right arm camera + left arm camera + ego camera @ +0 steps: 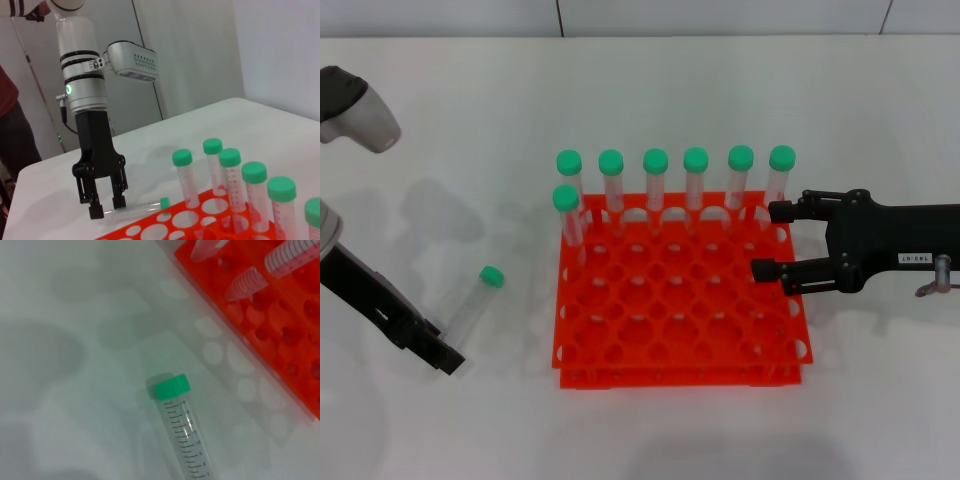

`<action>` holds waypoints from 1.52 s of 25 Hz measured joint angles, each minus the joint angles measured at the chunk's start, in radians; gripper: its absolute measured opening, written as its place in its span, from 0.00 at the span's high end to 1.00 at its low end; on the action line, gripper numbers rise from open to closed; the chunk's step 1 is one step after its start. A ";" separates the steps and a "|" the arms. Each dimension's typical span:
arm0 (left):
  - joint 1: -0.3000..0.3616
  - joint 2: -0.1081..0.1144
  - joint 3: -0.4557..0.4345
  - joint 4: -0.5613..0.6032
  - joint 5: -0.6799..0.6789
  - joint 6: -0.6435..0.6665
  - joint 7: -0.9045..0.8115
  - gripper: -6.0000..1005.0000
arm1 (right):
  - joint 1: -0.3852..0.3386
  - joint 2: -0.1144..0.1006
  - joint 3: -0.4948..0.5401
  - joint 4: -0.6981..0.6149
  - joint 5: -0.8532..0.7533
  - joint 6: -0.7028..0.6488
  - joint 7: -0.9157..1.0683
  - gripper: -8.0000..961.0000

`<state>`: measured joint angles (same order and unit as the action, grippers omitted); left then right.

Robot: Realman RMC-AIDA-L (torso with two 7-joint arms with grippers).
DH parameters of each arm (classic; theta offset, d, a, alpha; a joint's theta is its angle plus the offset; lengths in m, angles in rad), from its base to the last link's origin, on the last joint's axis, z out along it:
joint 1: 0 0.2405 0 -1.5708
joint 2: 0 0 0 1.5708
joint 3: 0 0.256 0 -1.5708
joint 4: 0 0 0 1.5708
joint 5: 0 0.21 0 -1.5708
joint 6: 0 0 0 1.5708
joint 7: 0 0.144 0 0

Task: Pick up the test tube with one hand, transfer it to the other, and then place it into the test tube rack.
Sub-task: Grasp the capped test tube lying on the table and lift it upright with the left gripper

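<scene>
The task is judged to be at its very start: nothing has been lifted, handed over or placed, so the pick-up, the transfer and the insertion all remain. On the white table (470, 120) the orange-red test tube rack (680, 310) is set at the centre, and seven green-capped tubes (656, 185) are held upright in it, six along its far row and one in the left hole of the next row; the other holes are seen empty. The right gripper (768, 240) is held over the rack's right edge with its jaws spread and nothing between them. The left gripper (102, 204) is lowered at the near end of the test tube (475, 300), its jaws parted, with contact not discernible. The tube is found lying on the table just left of the rack, cap pointing far.
</scene>
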<state>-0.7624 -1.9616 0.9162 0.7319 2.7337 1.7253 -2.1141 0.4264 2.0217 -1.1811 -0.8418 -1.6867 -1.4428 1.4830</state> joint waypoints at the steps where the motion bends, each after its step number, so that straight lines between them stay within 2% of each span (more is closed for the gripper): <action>1: 0.000 0.000 0.000 0.000 0.000 0.000 0.000 0.39 | 0.000 0.000 0.000 0.002 0.002 0.000 -0.001 0.11; 16: -0.014 0.000 0.000 0.000 0.037 0.003 -0.018 0.42 | -0.002 0.000 0.000 0.005 0.006 0.001 -0.012 0.11; 19: -0.021 0.001 0.000 0.000 0.043 0.003 -0.026 0.51 | -0.002 0.000 0.000 0.009 0.007 0.002 -0.013 0.11; 38: -0.051 0.000 0.034 -0.026 0.052 -0.004 -0.036 0.53 | 0.000 -0.002 0.001 0.026 0.025 0.004 -0.039 0.11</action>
<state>-0.8130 -1.9613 0.9499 0.7063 2.7856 1.7212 -2.1499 0.4264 2.0202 -1.1804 -0.8161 -1.6619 -1.4388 1.4440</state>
